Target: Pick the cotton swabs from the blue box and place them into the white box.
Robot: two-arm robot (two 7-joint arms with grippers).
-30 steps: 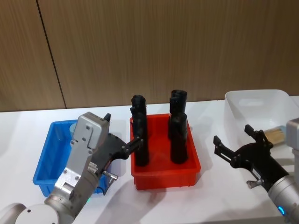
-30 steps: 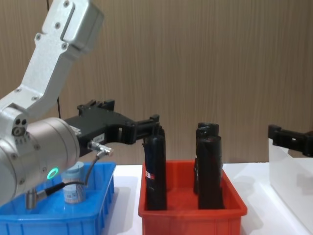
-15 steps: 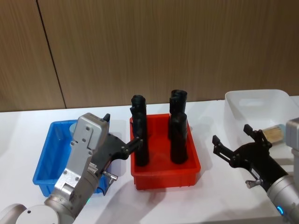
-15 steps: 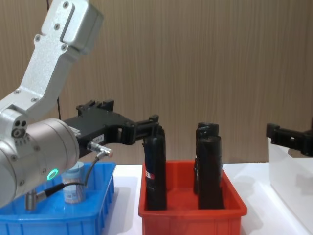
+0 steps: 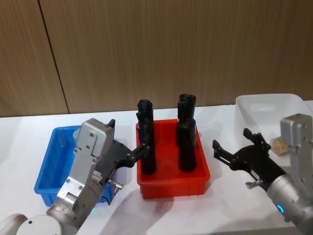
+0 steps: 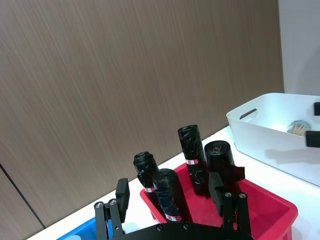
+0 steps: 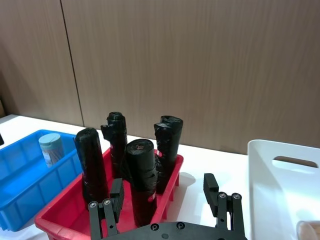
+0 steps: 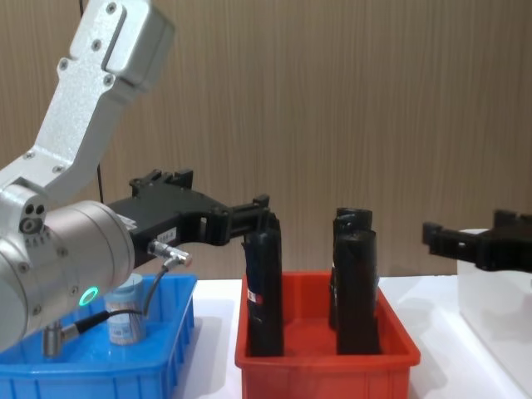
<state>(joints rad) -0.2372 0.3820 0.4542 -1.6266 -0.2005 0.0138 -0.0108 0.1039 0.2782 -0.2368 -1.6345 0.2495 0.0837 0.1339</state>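
A swab jar (image 7: 51,147) is standing upright in the blue box (image 5: 49,182), at the box's 12 o'clock wall, with its long axis vertical and its pale lid pointing up. A second jar (image 6: 298,128) is sitting inside the white box (image 5: 266,105) at that box's 6 o'clock end, showing tan swab ends; which way its long axis is running cannot be told. On the bench (image 5: 19,142) the blue box is lying at 9 o'clock of the red bin (image 5: 171,185) and the white box at 3 o'clock of it, and four black rolls (image 5: 146,142) are standing upright in the red bin. The left end effector (image 5: 128,136) is hovering over the blue box's 3 o'clock rim and pointing toward 2 o'clock, its fingers spread wide and holding nothing, with one fingertip just beside the 7 o'clock roll. The right end effector (image 5: 231,139) is hanging above the bench between the red bin and the white box and pointing toward 10 o'clock, its fingers also spread wide and gripping nothing, apart from both jars.
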